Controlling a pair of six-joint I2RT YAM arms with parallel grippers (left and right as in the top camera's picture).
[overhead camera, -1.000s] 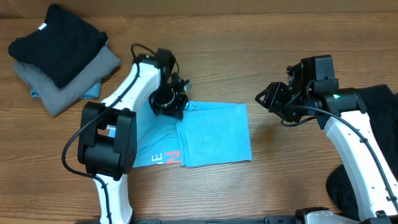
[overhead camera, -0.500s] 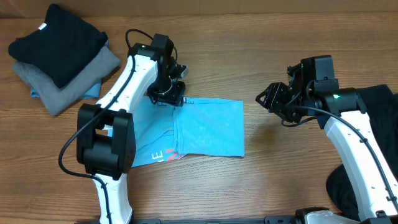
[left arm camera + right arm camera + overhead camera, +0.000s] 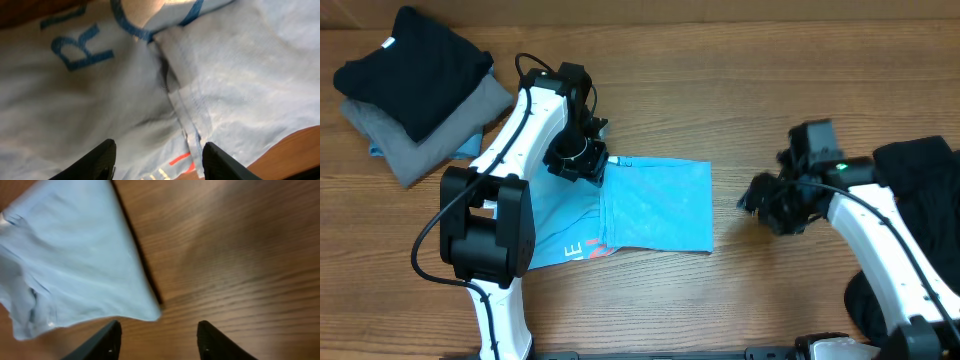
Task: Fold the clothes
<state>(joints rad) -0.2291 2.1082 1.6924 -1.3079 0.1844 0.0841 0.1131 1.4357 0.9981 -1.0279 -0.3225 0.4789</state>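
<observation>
A light sky-blue T-shirt (image 3: 640, 205) lies partly folded on the wooden table, with red-and-white letters near its front edge. My left gripper (image 3: 582, 160) hovers over the shirt near the middle of its back edge, open with nothing between its fingers; in the left wrist view a folded seam (image 3: 180, 95) and blue print (image 3: 80, 45) lie below the gripper (image 3: 157, 157). My right gripper (image 3: 760, 195) is open just right of the shirt, above bare wood (image 3: 235, 255). The right wrist view has the shirt's corner (image 3: 150, 311) just ahead of the gripper (image 3: 159, 340). A plain black garment (image 3: 920, 175) lies at the right edge.
A stack of folded clothes sits at the back left: a black one (image 3: 410, 65) on a grey one (image 3: 430, 135). More dark cloth (image 3: 875, 300) lies at the front right under my right arm.
My left gripper opened and let go of the shirt, then lifted slightly back and left. The shirt's folded right half settled a little shorter. My right gripper dropped lower and nearer the front.
</observation>
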